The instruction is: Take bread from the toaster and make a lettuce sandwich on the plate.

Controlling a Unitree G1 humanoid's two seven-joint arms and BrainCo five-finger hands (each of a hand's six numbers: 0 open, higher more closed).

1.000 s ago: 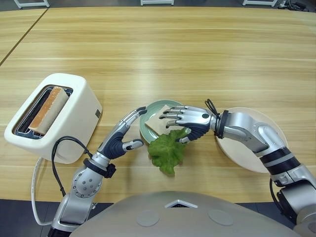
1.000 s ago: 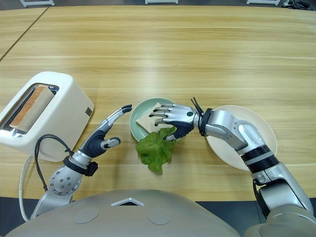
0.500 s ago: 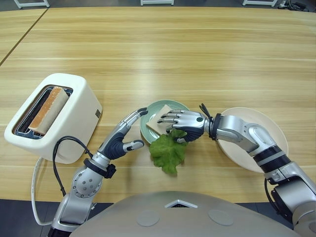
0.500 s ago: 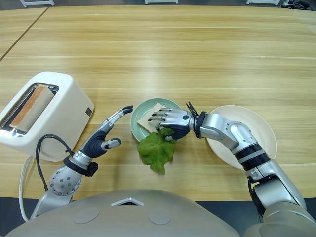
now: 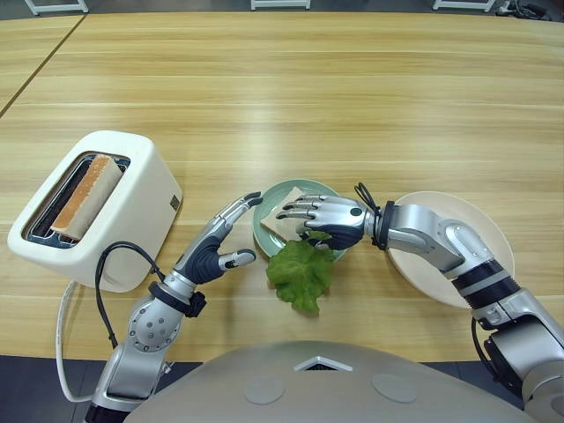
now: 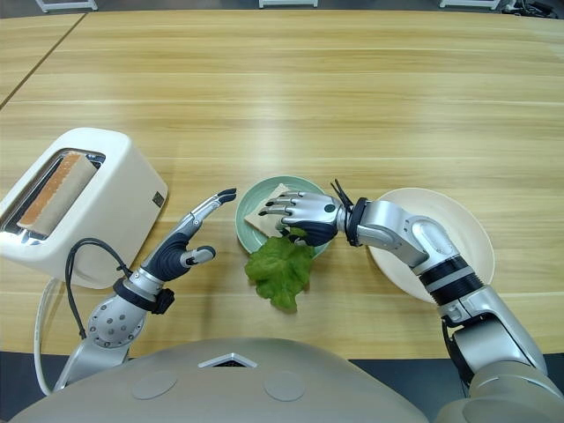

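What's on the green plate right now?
A bread slice, partly covered by the right hand. The lettuce overlaps the near rim of the plate; its top edge is hidden beneath the hand.

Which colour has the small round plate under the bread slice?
Pale green; the small round plate shows best in the right eye view.

The right hand (image 5: pixel 328 220) covers the bread (image 5: pixel 275 224) from 3 o'clock, along with the plate (image 5: pixel 264 238) rim there. The lettuce (image 5: pixel 301 271) hides the rim at 6 o'clock, its top tucked under the palm. The right eye view's 9 o'clock edge cuts off the toaster (image 6: pixel 123 203).
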